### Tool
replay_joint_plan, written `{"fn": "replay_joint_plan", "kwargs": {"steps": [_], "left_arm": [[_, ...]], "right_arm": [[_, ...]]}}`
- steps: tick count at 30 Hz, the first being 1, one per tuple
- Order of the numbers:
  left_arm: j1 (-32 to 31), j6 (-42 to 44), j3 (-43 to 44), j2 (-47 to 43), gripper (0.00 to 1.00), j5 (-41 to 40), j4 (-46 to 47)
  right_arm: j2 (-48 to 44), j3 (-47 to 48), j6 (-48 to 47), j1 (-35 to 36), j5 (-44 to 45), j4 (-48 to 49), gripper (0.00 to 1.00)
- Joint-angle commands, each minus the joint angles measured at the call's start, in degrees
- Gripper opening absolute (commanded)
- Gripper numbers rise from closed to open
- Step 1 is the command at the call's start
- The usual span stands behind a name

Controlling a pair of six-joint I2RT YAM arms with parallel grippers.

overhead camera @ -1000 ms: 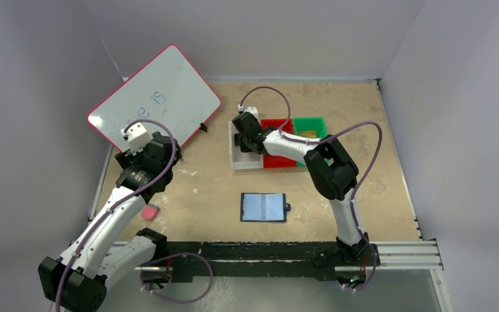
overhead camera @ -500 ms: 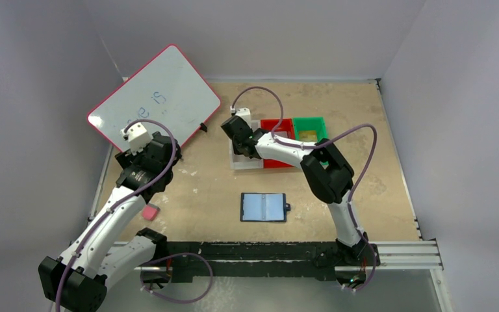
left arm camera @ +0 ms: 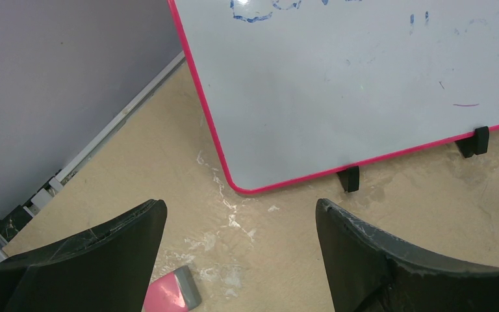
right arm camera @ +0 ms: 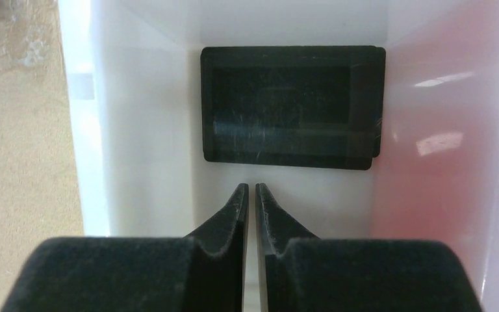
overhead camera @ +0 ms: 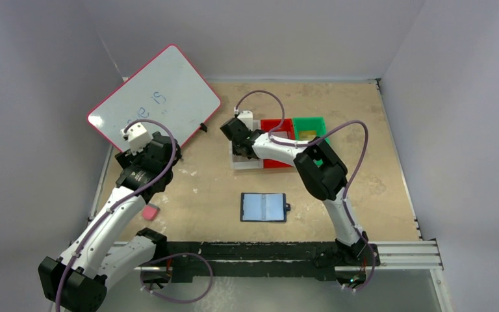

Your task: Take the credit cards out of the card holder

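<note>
The card holder (overhead camera: 264, 207) lies open and flat on the table, light blue pockets up, its tab on the right edge; no card shows in it. A black credit card (right arm camera: 292, 107) lies flat in the white bin (right arm camera: 143, 130). My right gripper (right arm camera: 251, 187) is shut and empty, its tips just short of that card's near edge; in the top view it (overhead camera: 237, 133) hovers over the white bin (overhead camera: 245, 163). A tan patch (overhead camera: 308, 134) shows in the green bin. My left gripper (left arm camera: 240, 208) is open and empty, far left near the whiteboard.
A red bin (overhead camera: 277, 123) and a green bin (overhead camera: 309, 121) stand right of the white one. A pink-framed whiteboard (overhead camera: 156, 97) leans at the back left; it also shows in the left wrist view (left arm camera: 364, 78). A pink eraser (overhead camera: 150, 212) lies by the left arm.
My right gripper has shifted a little to the left over the white bin. The left arm and the card holder have not moved.
</note>
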Motion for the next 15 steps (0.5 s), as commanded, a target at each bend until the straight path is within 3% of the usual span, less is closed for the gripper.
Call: {"fn": "replay_joint_plan", "kwargs": {"steps": [1,15], "left_arm": [[0.2,0.6,2.3,-1.1,0.85,-0.7,0.8],[0.3,0.7,2.2,-0.8,0.85,-0.2,1.0]], "right_arm": [[1.8,2.5,2.7,-1.0,3.1,-0.4,0.10],[3.9,5.0,2.3,-2.1,4.0,0.1,0.11]]}}
